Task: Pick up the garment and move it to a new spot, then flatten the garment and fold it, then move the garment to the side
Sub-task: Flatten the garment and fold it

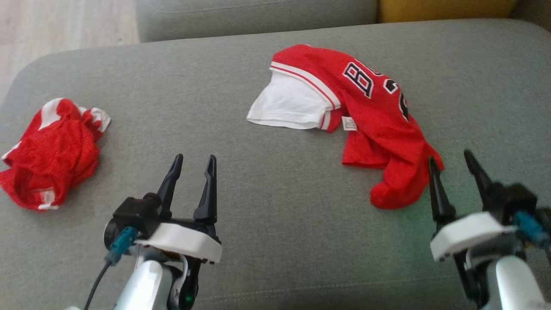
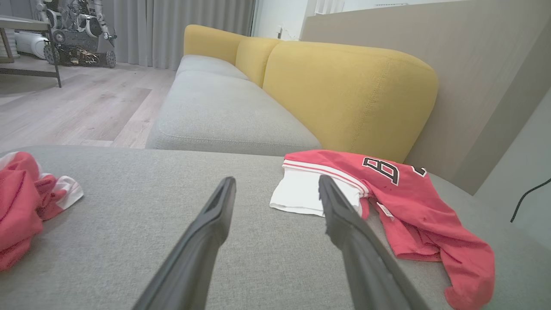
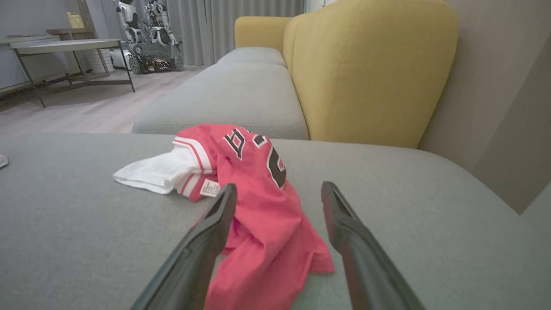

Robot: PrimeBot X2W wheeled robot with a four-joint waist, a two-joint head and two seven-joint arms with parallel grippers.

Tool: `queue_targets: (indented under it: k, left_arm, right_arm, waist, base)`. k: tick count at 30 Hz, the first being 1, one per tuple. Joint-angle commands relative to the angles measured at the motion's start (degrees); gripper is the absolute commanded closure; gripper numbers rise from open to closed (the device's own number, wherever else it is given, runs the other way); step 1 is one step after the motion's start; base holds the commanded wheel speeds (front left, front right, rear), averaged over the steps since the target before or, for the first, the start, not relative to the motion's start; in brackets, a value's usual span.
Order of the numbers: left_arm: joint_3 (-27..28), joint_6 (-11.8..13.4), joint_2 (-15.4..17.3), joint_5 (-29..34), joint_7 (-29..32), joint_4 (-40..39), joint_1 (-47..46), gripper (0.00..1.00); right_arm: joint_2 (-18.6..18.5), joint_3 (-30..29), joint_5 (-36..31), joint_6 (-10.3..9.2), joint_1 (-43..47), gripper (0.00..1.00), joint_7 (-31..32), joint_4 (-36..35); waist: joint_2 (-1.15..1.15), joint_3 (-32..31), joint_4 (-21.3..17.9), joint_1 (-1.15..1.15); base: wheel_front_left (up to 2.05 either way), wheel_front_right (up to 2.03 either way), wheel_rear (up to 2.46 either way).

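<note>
The garment [image 1: 370, 112] is a red jersey with black lettering and a white sleeve, lying rumpled on the grey cushion [image 1: 275, 224] at the centre right. It also lies in the left wrist view as the garment [image 2: 409, 189] and in the right wrist view as the garment [image 3: 258, 193]. My right gripper [image 1: 449, 157] stands open just at the jersey's near right corner, nothing between its fingers. In its wrist view the right gripper [image 3: 279, 186] has its left finger over the red cloth. My left gripper [image 1: 194, 159] is open over bare cushion, left of the jersey; the left gripper [image 2: 276, 181] points toward the white sleeve.
A second crumpled red and white garment [image 1: 51, 150] lies at the cushion's left end. Yellow backrests [image 2: 344, 86] rise behind the cushion, and another grey seat [image 2: 224, 107] lies beyond. Wooden floor [image 2: 64, 107], a table [image 3: 64, 45] and a parked robot [image 2: 77, 38] are further off.
</note>
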Motion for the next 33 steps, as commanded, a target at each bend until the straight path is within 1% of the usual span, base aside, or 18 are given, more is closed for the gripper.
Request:
queue_targets:
  k: [1, 4, 8, 9, 11, 16, 22, 25, 30, 33]
  left_arm:
    - [2.3, -0.2, 0.2, 0.6, -0.3, -1.7, -3.3, 0.0]
    - [2.9, -0.1, 0.2, 0.6, -0.3, -1.1, -3.7, 0.0]
    - [3.9, 0.3, 0.2, 0.9, -0.3, 1.0, -5.3, 0.0]
    - [3.9, 0.3, 0.2, 0.9, -0.3, 1.0, -5.3, 0.0]
    - [4.0, 0.2, 0.2, 0.9, -0.3, 3.2, -6.8, 0.0]
    - [2.5, -0.7, 0.2, 1.7, 0.4, 13.4, -14.2, 0.0]
    - [3.0, -1.5, 0.5, 0.3, 4.5, 24.6, -25.2, 0.0]
    - [3.8, -1.0, 1.1, 0.1, 6.0, 29.8, -30.2, 0.0]
    - [3.3, 0.2, 2.7, 1.6, 7.1, 38.1, -36.7, 0.0]
    - [2.4, 1.5, 3.9, 3.1, 7.5, 42.6, -39.6, 0.0]
  right_arm:
    - [0.2, 1.1, 0.2, -0.04, 0.3, 0.0, -1.2, -1.2]
    - [0.4, 1.7, 1.7, -0.04, 1.2, 0.0, -2.8, 0.2]
    - [0.4, 2.2, 4.1, -0.04, 0.2, 0.0, -4.6, 1.2]
    - [0.4, 2.2, 4.1, -0.04, 0.2, 0.0, -4.6, 1.2]
    - [0.4, 2.9, 4.5, -0.04, -0.6, 0.0, -5.1, 1.5]
    - [0.4, 5.3, 5.4, -0.04, -2.3, 0.0, -6.2, 1.9]
    - [0.4, 7.8, 6.9, -0.04, -4.4, 0.0, -7.7, 2.3]
    - [0.4, 8.6, 7.5, -0.04, -5.2, 0.0, -8.6, 2.9]
    - [0.4, 9.4, 8.3, -0.04, -6.4, 0.0, -10.1, 3.8]
    - [0.4, 9.9, 8.7, -0.04, -7.0, 0.0, -10.9, 4.3]
  waist:
    - [0.0, 0.5, -1.1, 0.0]
    - [0.0, 1.1, -2.5, 0.0]
    - [0.0, 2.3, -4.5, 0.0]
    - [0.0, 2.3, -4.5, 0.0]
    - [0.0, 3.1, -5.5, 0.0]
    - [0.0, 5.8, -8.2, 0.0]
    - [0.0, 9.9, -11.6, 0.0]
    - [0.0, 11.6, -13.1, 0.0]
    - [0.0, 13.7, -14.9, 0.0]
    - [0.0, 14.5, -15.8, 0.0]
  base:
    - [0.0, 0.0, 0.0]
    - [0.0, 0.0, 0.0]
    - [0.0, 0.0, 0.0]
    - [0.0, 0.0, 0.0]
    - [0.0, 0.0, 0.0]
    - [0.0, 0.0, 0.0]
    - [0.0, 0.0, 0.0]
    - [0.0, 0.0, 0.0]
    - [0.0, 0.0, 0.0]
    - [0.0, 0.0, 0.0]
